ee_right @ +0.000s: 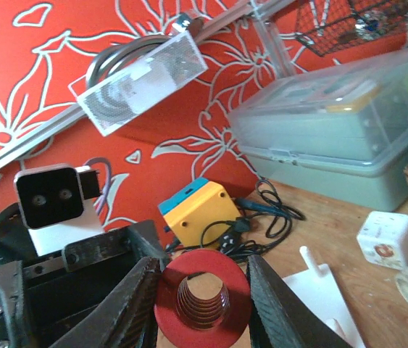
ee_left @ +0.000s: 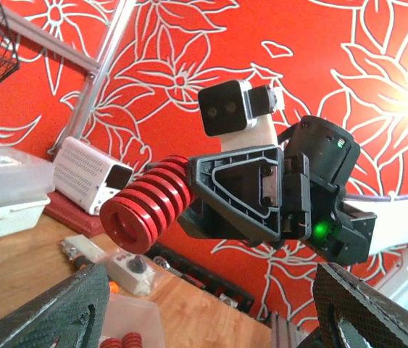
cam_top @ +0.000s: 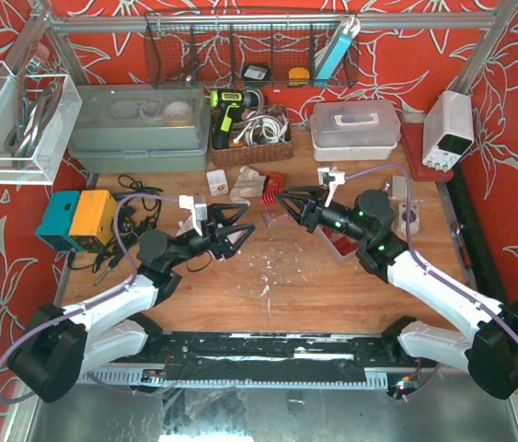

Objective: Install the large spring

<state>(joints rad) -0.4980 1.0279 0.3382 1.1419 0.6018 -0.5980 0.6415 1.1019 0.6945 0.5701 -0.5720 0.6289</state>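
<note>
right tool [ee_right: 202,293] pinches large spring [ee_left: 146,206] | left tool [cam_top: 238,224] spread near spring | we risk coil slipping on its round sides

The wooden desk [cam_top: 286,276] holds a big grey box [cam_top: 139,129], a basket [cam_top: 251,149], a white box [cam_top: 355,129] and a blue and yellow box [cam_top: 76,219].

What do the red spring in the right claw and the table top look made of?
The large red coil spring is probably steel wire under glossy red paint: highlights run along thick, even coils. The table top looks like wood or a wood-look board, matte brown with grain streaks and white scuffs.
</note>
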